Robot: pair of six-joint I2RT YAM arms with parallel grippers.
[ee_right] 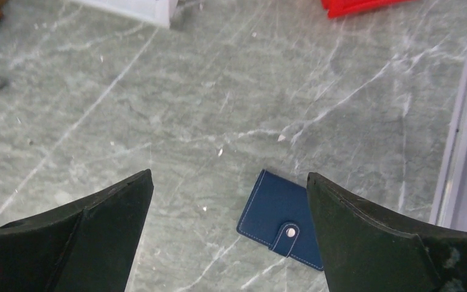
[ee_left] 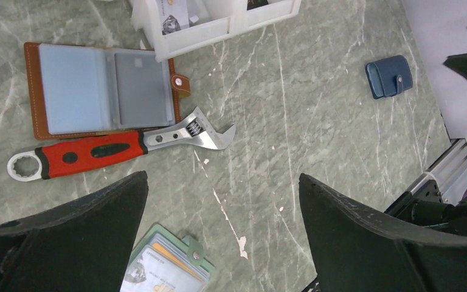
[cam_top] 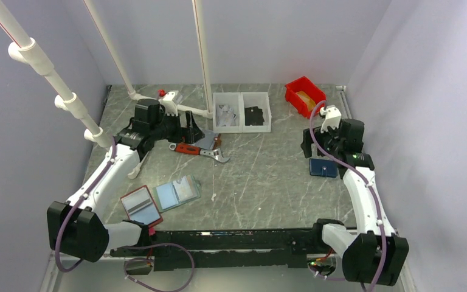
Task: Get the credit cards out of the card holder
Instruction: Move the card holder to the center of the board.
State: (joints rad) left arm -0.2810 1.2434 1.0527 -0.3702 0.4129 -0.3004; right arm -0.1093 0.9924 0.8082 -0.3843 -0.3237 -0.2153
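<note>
A: Big stuff first. What's the surface?
B: Grey-green marbled table (cam_top: pixel 261 182), pale walls on three sides. Two arms: the left arm (cam_top: pixel 106 173) reaches to the back left, the right arm (cam_top: pixel 365 188) goes up the right side.
A: Containers?
B: White two-compartment bin (cam_top: pixel 241 111) at the back centre, with pale bits in its left half and something black in its right. Red bin (cam_top: pixel 304 94) at the back right, set at an angle.
A: Loose items?
B: Brown holder (ee_left: pixel 97 91) lies open just beside the white bin, clear sleeves up. Red-handled wrench (ee_left: pixel 115 146) lies along its front edge; touching or just apart, can't tell. Near the left arm's base are a red-edged holder (cam_top: pixel 140 205) and a green-edged holder (cam_top: pixel 178 192), both open, side by side.
A: Task item?
B: Card holder (ee_right: pixel 283 222) — navy, flat on the table at the right side near the edge rail, folded shut with its strap tab (ee_right: pixel 290 232) snapped down. The credit cards don't show.
A: Tools?
B: Left gripper (ee_left: pixel 222 176) has its jaws wide with nothing between them, and hangs over bare table near the wrench. Right gripper (ee_right: pixel 229 173) is also spread wide and empty — it hangs above the card holder, which lies toward its right finger, one corner hidden behind it. Not touching.
</note>
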